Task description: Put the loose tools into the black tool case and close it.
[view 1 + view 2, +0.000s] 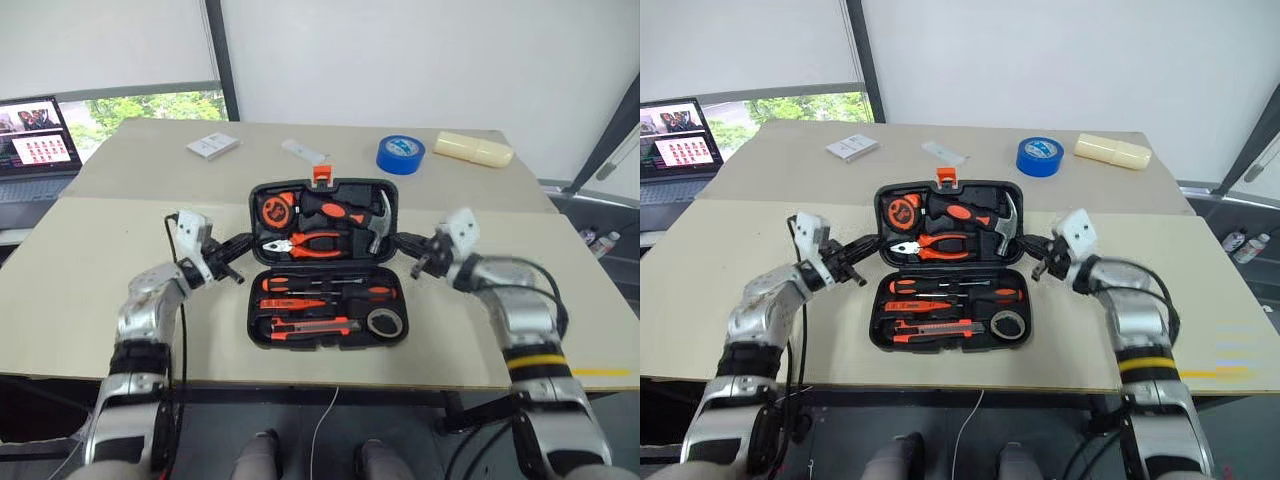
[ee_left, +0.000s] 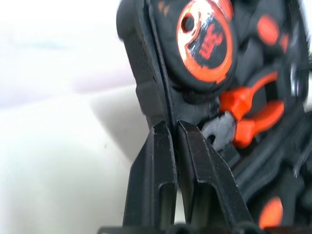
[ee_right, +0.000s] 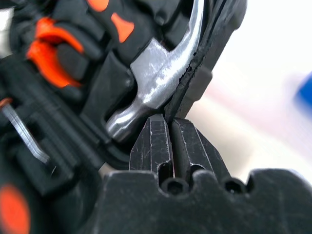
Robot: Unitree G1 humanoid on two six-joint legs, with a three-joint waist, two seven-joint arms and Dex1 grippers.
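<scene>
The black tool case (image 1: 325, 262) lies open mid-bench (image 1: 90, 260). The left claw (image 2: 171, 131) pinches its lid's rim at 9 o'clock; the right claw (image 3: 169, 127) pinches the rim at 3 o'clock. No writing is legible.

Black tool case (image 1: 327, 263) lies open on the table (image 1: 90, 270), far half raised a bit, with tape measure (image 1: 274, 210), pliers (image 1: 305, 243) and hammer (image 1: 380, 222) in it; near half holds screwdrivers (image 1: 325, 284), utility knife (image 1: 305, 327) and small black tape roll (image 1: 384, 322). Left gripper (image 1: 236, 273) and right gripper (image 1: 418, 266) sit at the case's left and right edges, fingers together. Behind: blue tape roll (image 1: 400, 154), cream block (image 1: 473, 149), white box (image 1: 213, 146), laptop (image 1: 36, 150) far left.
</scene>
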